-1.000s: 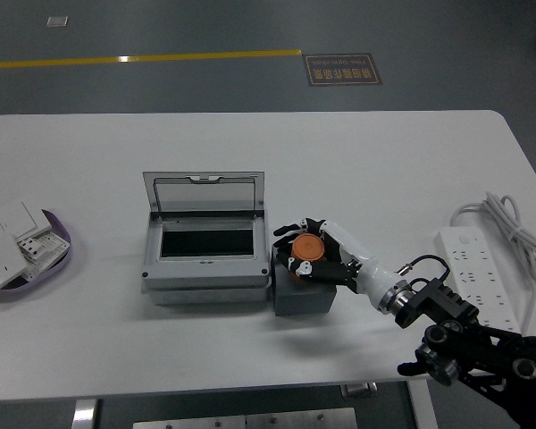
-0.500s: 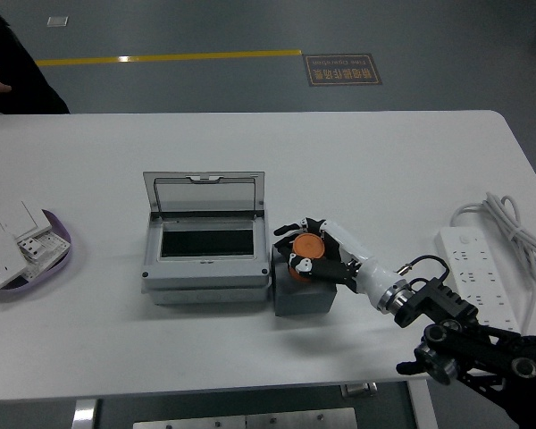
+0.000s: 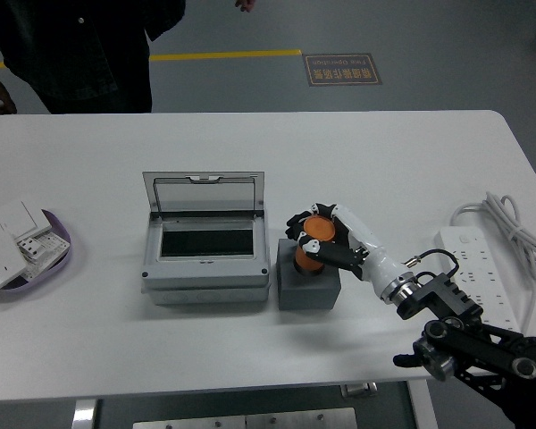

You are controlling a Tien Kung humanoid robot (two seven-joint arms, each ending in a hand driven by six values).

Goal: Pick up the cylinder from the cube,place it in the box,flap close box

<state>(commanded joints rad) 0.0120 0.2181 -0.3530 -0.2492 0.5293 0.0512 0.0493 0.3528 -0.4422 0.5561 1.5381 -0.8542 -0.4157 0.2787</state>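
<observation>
The right hand is gripping the upright orange cylinder, holding it just over the grey cube. The open box is lying at nine o'clock from it, lid standing at the far side, nothing between. A person is standing at eleven o'clock beyond the surface.

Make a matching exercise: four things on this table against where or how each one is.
Things:
1. orange cylinder
2. box
3. power strip
4. grey cube

States:
A. lid propped open
B. at the table's right edge
C. gripped by the right hand
D. just right of the box

Pairs: 1-C, 2-A, 3-B, 4-D
</observation>
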